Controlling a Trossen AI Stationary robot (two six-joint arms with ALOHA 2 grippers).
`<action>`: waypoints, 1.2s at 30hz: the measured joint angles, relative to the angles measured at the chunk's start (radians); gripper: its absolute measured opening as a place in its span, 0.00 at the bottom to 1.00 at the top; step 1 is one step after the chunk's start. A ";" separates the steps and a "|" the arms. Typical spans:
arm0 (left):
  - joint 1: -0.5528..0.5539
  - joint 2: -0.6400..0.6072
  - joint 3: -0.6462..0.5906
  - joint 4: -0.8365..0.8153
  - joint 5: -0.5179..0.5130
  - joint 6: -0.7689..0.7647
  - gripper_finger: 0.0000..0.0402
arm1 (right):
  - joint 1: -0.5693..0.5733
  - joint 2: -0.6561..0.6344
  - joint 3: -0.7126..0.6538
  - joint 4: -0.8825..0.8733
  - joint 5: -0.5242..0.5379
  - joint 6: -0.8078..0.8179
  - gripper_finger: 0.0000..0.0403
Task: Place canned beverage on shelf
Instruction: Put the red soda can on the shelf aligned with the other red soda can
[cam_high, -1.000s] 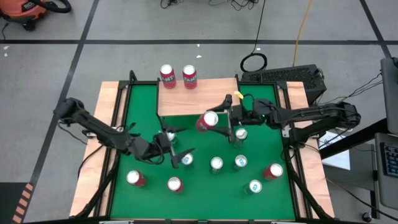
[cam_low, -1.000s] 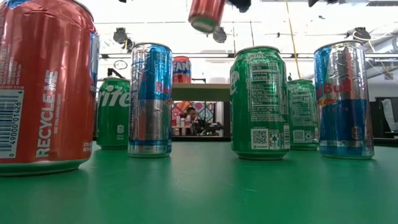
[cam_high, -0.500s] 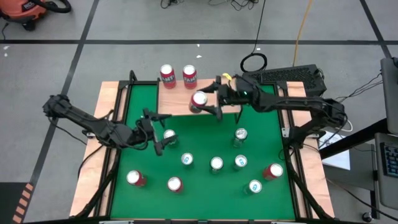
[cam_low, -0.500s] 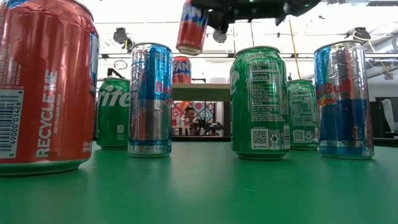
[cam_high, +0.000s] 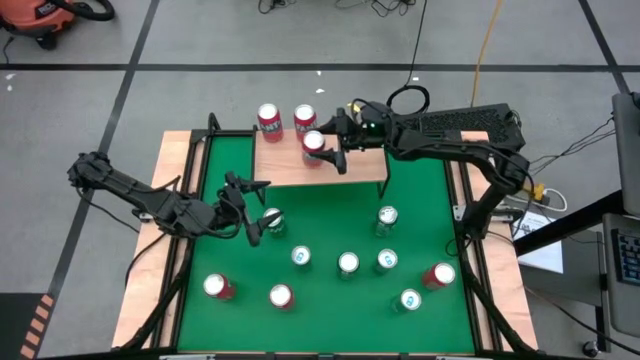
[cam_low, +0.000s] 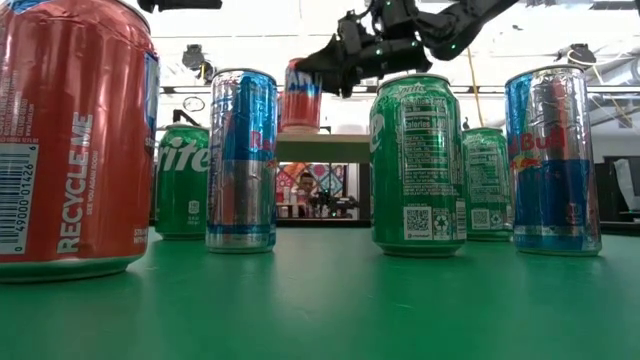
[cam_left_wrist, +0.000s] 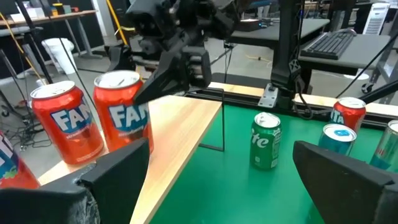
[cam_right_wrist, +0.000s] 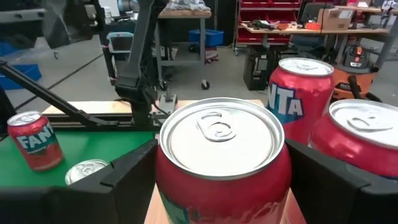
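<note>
The shelf (cam_high: 345, 168) is a light-wood board on thin black legs at the table's far middle. Two red Fanta cans (cam_high: 270, 122) (cam_high: 305, 120) stand on its far left part. My right gripper (cam_high: 325, 148) reaches in from the right and is shut on a third red can (cam_high: 314, 143), upright over the board beside them. In the low view the can's bottom (cam_low: 300, 126) is at board height; whether it rests there I cannot tell. My left gripper (cam_high: 255, 210) is open and empty over the table's left part, next to a green can (cam_high: 272, 219). My right gripper pinches the red can's upper side wall (cam_right_wrist: 163, 167) between its two fingers (cam_right_wrist: 127, 177), one on each side. The fingers come from the table's right side, slanting a little downward. The can stands upright, top up, over the shelf board.
Several cans stand on the green table: green and blue ones in the middle (cam_high: 347, 262) (cam_high: 388, 215), red ones near the front left (cam_high: 216, 287) and right (cam_high: 438, 274). The shelf's right half (cam_high: 360, 150) is bare wood. A keyboard (cam_high: 470, 122) lies behind the table.
My right gripper has carried the red can from above the table's middle toward the far edge and left, over the shelf, and down. The can was tilted and now stands upright beside the two Fanta cans. My left gripper has drawn back toward the left and far edges.
</note>
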 joint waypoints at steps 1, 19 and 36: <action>0.002 0.000 0.000 0.000 0.000 0.002 0.97 | -0.002 0.008 0.000 0.011 -0.001 0.000 0.75; 0.005 0.002 0.000 0.000 0.000 0.006 0.97 | -0.009 0.030 0.001 0.096 -0.029 0.019 0.75; 0.005 0.002 0.000 0.002 0.000 0.000 0.97 | -0.013 0.053 0.025 0.058 -0.077 -0.049 0.75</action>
